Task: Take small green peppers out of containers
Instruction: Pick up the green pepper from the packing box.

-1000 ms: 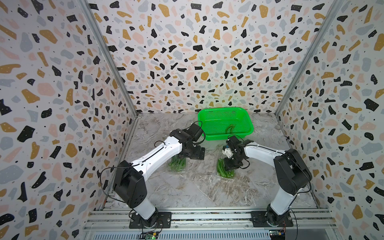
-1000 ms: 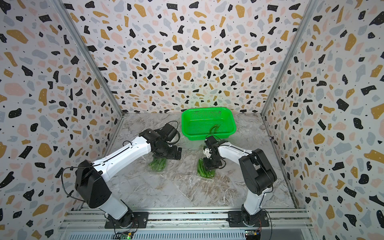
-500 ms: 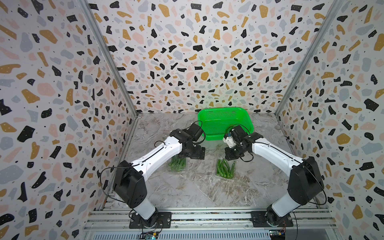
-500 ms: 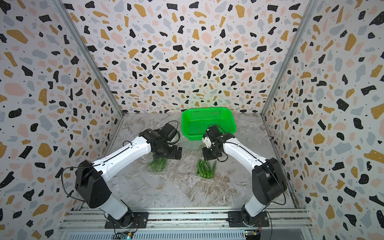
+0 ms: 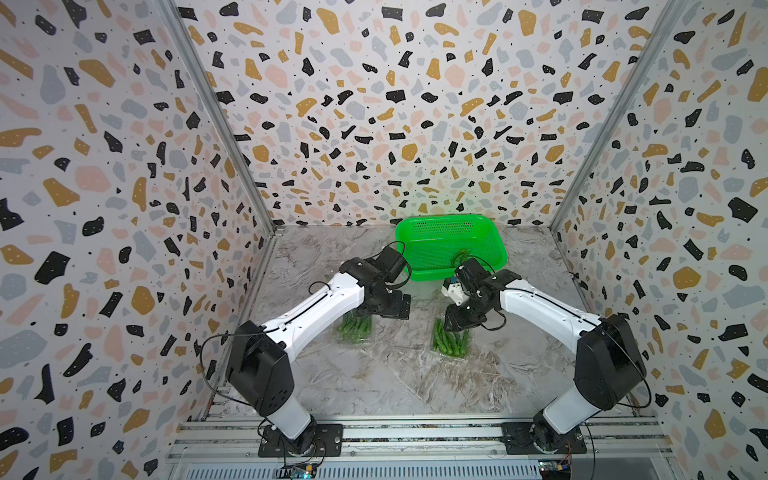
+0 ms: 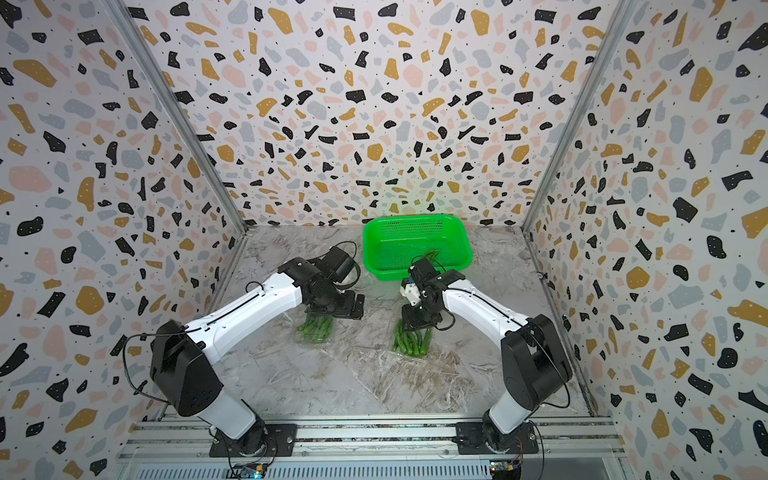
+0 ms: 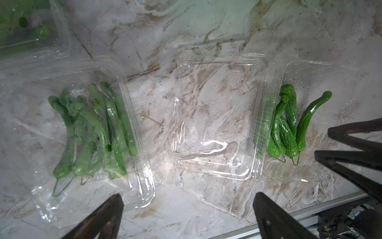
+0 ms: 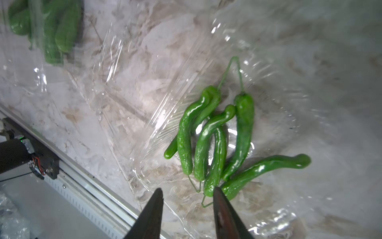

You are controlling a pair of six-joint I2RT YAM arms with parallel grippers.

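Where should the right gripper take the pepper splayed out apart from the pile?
The splayed pepper's mid-body, from above, right gripper across its width: that stretch lies clear of the other peppers, while its thick end crowds against them.

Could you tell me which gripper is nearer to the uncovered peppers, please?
Right. The right gripper is at the stem ends of the uncovered peppers; the left gripper hangs by the empty clear tray beside them.

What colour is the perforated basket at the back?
The basket is bright green, clearest in a top view.
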